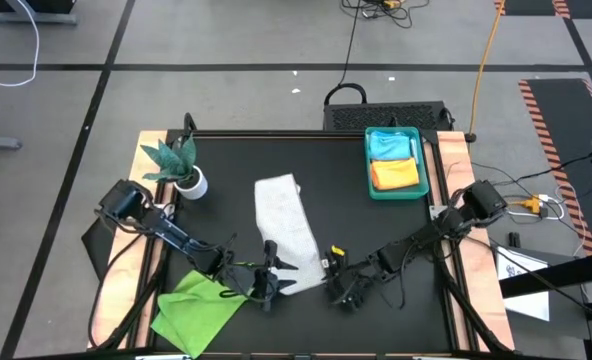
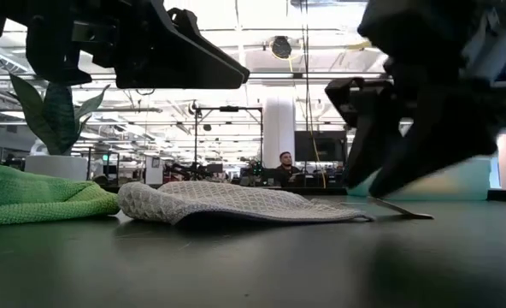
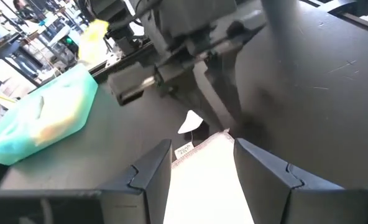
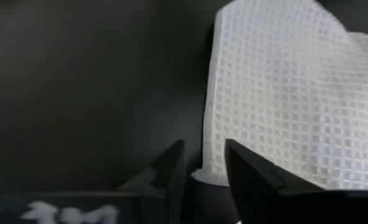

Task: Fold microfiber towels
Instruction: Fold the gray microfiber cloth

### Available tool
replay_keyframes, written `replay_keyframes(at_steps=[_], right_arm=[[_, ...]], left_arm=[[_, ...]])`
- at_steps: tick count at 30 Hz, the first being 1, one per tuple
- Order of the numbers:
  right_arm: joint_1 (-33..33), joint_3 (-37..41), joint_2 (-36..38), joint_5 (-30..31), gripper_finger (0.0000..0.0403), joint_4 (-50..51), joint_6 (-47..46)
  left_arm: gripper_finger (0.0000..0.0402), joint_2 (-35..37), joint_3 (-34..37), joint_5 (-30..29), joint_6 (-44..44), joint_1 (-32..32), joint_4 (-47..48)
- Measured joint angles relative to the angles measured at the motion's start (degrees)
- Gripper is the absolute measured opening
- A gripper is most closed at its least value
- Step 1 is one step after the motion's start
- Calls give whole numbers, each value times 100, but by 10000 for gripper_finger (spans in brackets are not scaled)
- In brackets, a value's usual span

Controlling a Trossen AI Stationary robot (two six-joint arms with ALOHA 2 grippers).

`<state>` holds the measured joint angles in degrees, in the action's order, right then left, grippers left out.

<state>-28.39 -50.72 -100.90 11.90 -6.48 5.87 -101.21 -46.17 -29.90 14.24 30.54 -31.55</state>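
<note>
The lime green towel (image 1: pixel 198 305) is lying unfolded at 7 o'clock. The left gripper (image 1: pixel 266 283), jaws wide, is straddling the half-folded white-grey towel (image 1: pixel 286 232) at centre; the right gripper (image 1: pixel 342 291), jaws narrow, is waiting beside it. Two folded towels (image 1: pixel 394 160) are sitting in the teal tray (image 1: pixel 369 162) at 2 o'clock, so the task is appearing roughly half complete.

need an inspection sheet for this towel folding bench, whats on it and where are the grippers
surface: black tabletop with wooden side edges.
job's things: white-grey waffle towel folded into a long strip at centre; lime green towel crumpled at the near left corner; pale blue towel and orange towel stacked in the teal plastic tray at the far right.
clutter: small green plant in a white pot, far left.
grippers: left gripper open over the strip's near end; right gripper low beside its near right corner, fingers slightly apart.
cables: orange cable on the floor behind.
surroundings: person seated far off.
</note>
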Motion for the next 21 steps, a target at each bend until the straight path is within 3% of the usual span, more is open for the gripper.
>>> replay_keyframes(at_steps=[4, 7, 12, 21], right_arm=[[218, 0, -203, 147, 128, -8, 80], [450, -2, -289, 130, 98, -43, -49], [704, 6, -253, 157, 10, -86, -53], [647, 2, 379, 406, 2, -649, -642]], left_arm=[[177, 0, 0, 165, -123, -67, 2], [177, 0, 0, 175, -151, -78, 6], [177, 0, 0, 178, -72, -43, 9], [177, 0, 0, 135, 268, -26, -27]])
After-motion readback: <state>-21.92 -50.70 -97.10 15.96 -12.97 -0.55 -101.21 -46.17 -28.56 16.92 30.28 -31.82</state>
